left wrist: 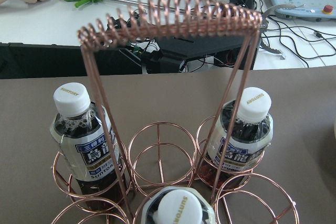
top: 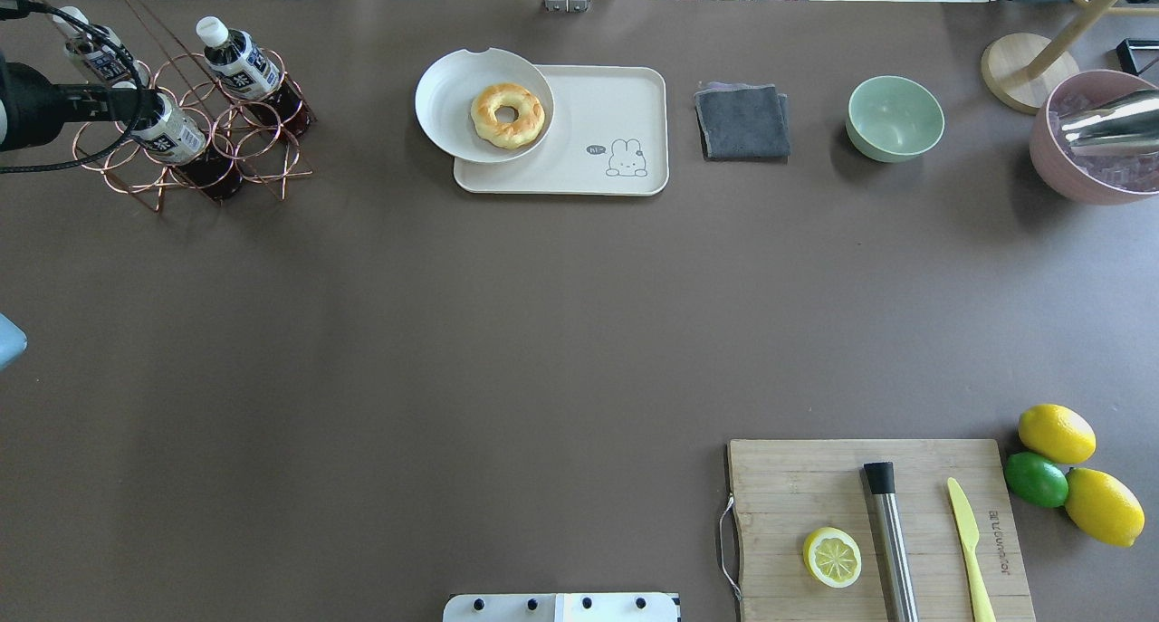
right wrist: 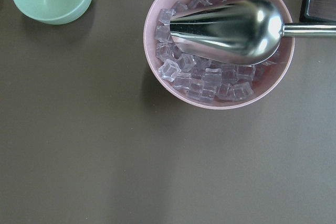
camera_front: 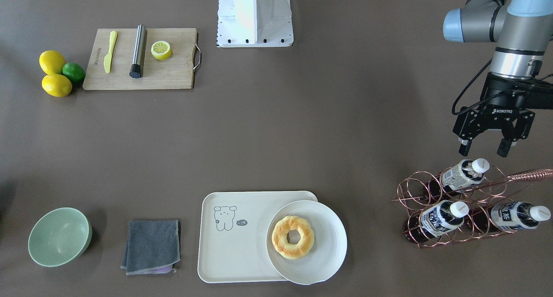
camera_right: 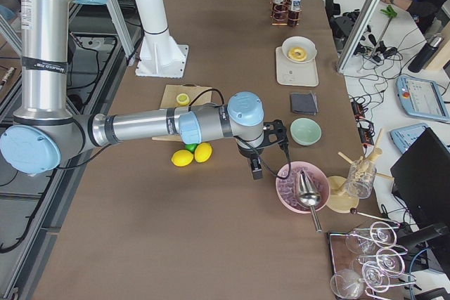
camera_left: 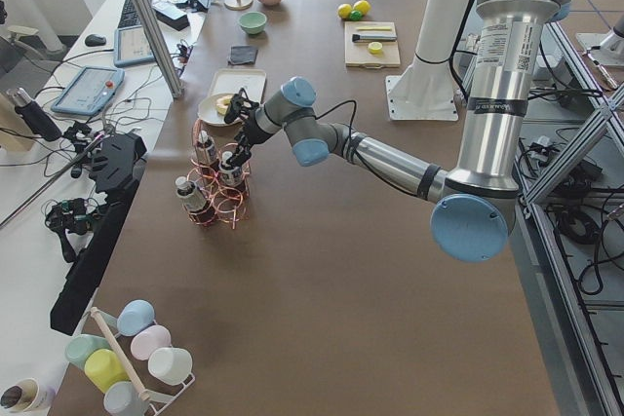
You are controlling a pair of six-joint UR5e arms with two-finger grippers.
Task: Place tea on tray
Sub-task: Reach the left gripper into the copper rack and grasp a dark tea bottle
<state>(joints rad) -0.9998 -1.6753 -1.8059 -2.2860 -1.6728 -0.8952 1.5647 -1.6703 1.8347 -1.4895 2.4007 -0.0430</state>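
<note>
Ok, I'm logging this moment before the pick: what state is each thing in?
Left end effector: open, empty, over the rack.
Right end effector: open, empty.
Teas: capped, in rack.
Tray: carries plate, no tea.
Plate: holds doughnut, overhangs tray.
Green bowl: empty.
Pink bowl: holds ice, scoop.
Cloth: folded.
Cut lemon: on board, face up.
</note>
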